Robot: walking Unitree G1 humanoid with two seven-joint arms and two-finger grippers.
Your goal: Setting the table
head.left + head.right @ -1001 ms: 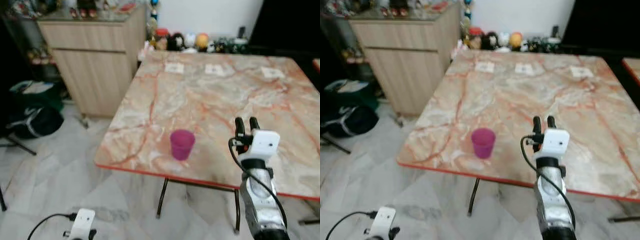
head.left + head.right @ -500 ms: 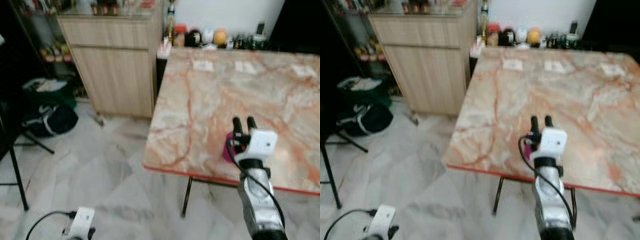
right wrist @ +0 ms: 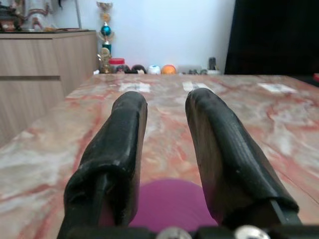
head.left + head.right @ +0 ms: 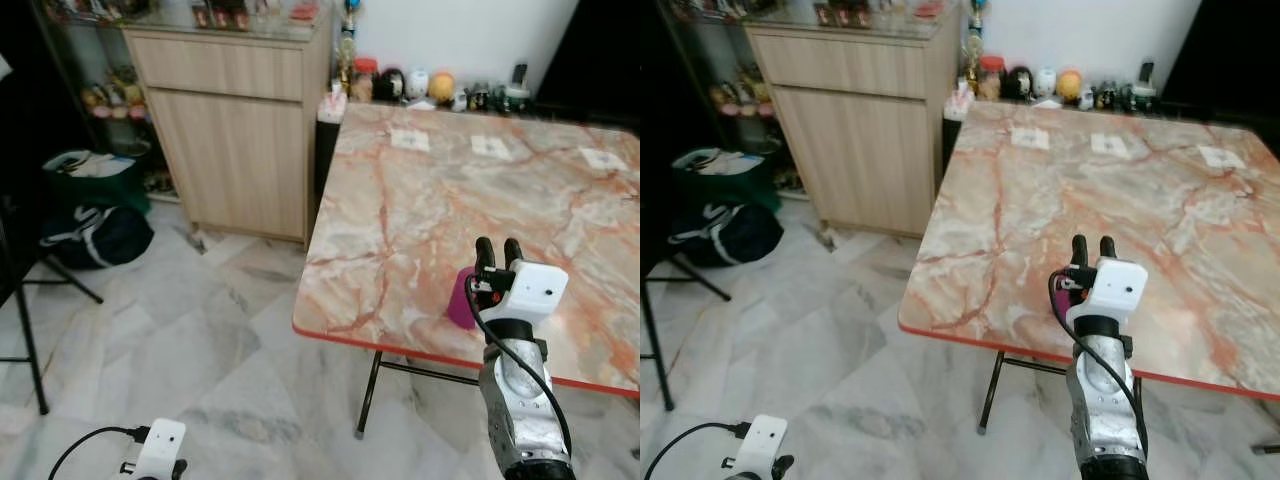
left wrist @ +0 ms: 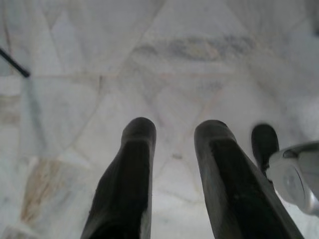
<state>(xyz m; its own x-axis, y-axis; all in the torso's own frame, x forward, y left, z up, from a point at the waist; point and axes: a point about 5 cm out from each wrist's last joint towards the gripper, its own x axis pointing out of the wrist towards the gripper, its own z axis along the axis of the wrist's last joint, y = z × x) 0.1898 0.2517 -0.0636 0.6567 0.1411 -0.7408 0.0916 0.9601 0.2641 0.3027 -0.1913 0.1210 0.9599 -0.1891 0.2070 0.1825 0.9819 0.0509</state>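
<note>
On the marble surface (image 4: 420, 215) near its edge, the right tool (image 4: 499, 246), fingers apart and empty, hovers above the purple cup (image 4: 461, 298), which I judge it must descend to grasp.

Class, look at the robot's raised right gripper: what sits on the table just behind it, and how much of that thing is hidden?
A purple cup stands on the marble table near its front edge, behind the right gripper. Its left side shows; the rest is covered by the gripper and wrist camera.
</note>
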